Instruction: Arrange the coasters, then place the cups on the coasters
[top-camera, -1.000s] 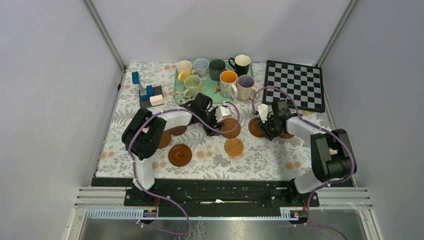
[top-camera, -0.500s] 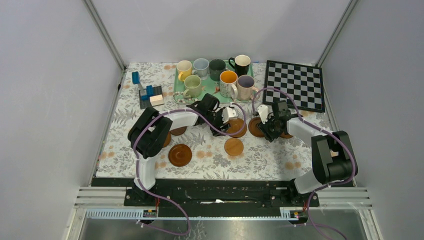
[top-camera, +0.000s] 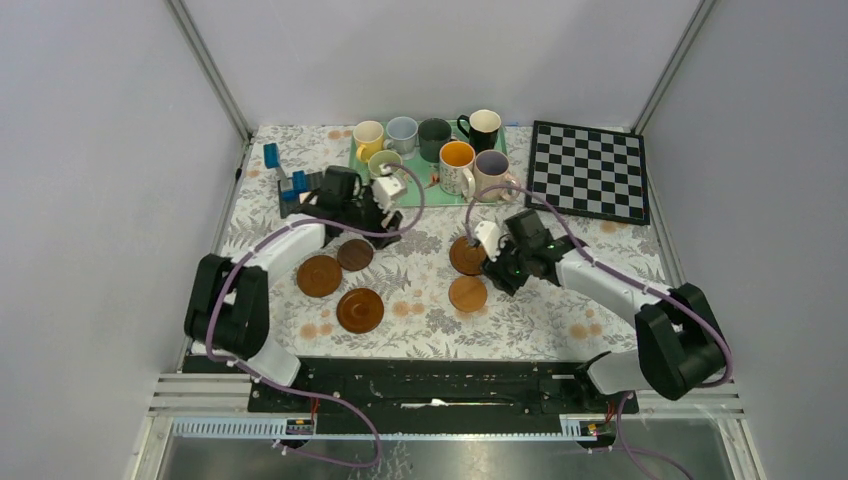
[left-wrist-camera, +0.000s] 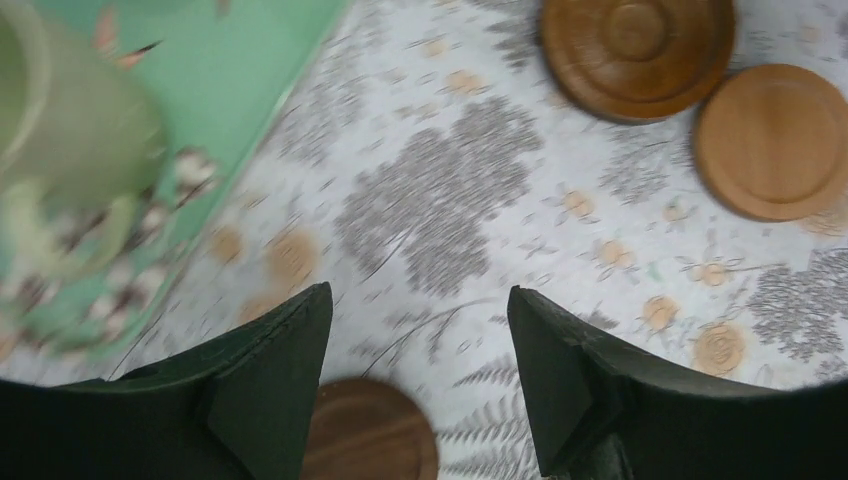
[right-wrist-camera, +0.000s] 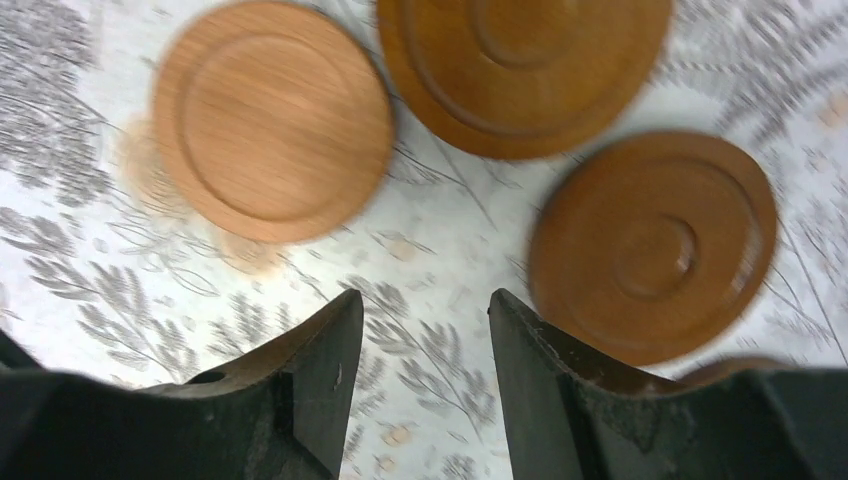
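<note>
Five brown coasters show from above: three at left (top-camera: 319, 275) (top-camera: 354, 254) (top-camera: 360, 310) and two in the middle (top-camera: 466, 255) (top-camera: 467, 293). Several cups stand on the green tray (top-camera: 420, 192), among them yellow (top-camera: 368, 134), black (top-camera: 484, 125) and pinkish (top-camera: 491, 170). My left gripper (top-camera: 383, 222) (left-wrist-camera: 418, 295) hovers open and empty beside the pale green cup (left-wrist-camera: 60, 130), over a dark coaster (left-wrist-camera: 368, 440). My right gripper (top-camera: 497, 275) (right-wrist-camera: 425, 300) is open and empty just right of the middle coasters (right-wrist-camera: 272, 135) (right-wrist-camera: 525, 65), with a darker coaster (right-wrist-camera: 655, 245) beside its right finger.
A black-and-white checkerboard (top-camera: 590, 168) lies at the back right. Blue and wooden blocks (top-camera: 300, 190) sit at the back left, close to my left arm. Grey walls enclose the floral cloth (top-camera: 420, 320) on three sides.
My left arm swung left from the middle coasters to the tray's front edge, uncovering a left coaster. My right gripper slid left toward the middle coasters. Both grippers opened wider.
</note>
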